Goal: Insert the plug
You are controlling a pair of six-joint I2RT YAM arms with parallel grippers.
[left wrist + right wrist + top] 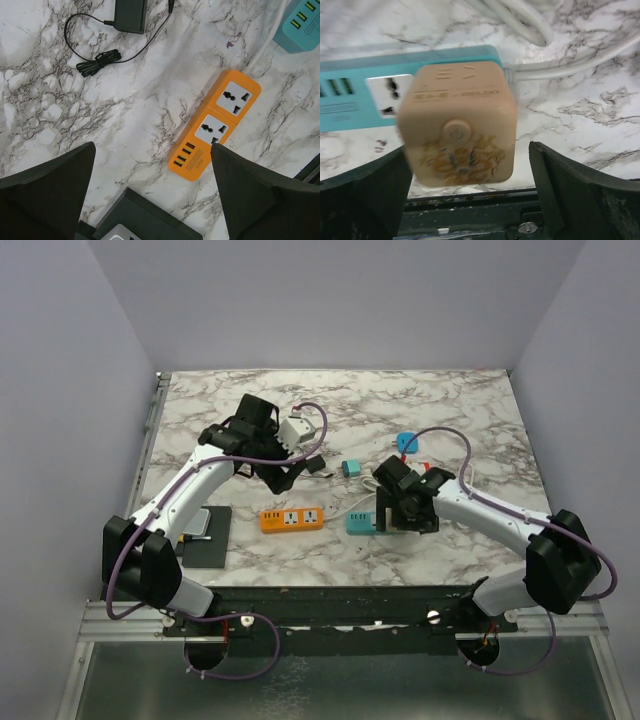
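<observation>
Peach cube plug [457, 130], blurry, sitting on the teal power strip's [350, 85] cord end, right hand [470, 147] wide open around it with a gap on one side, left hand [152, 145] open over bare counter [75, 125] beside the orange strip [215, 125]

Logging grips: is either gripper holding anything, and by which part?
Nothing held. Right gripper open around the beige plug on the teal strip; left gripper open, empty.

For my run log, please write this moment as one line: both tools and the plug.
left tool: open, above orange strip | right tool: open around beige cube plug | plug: on teal strip, seating unclear
</observation>
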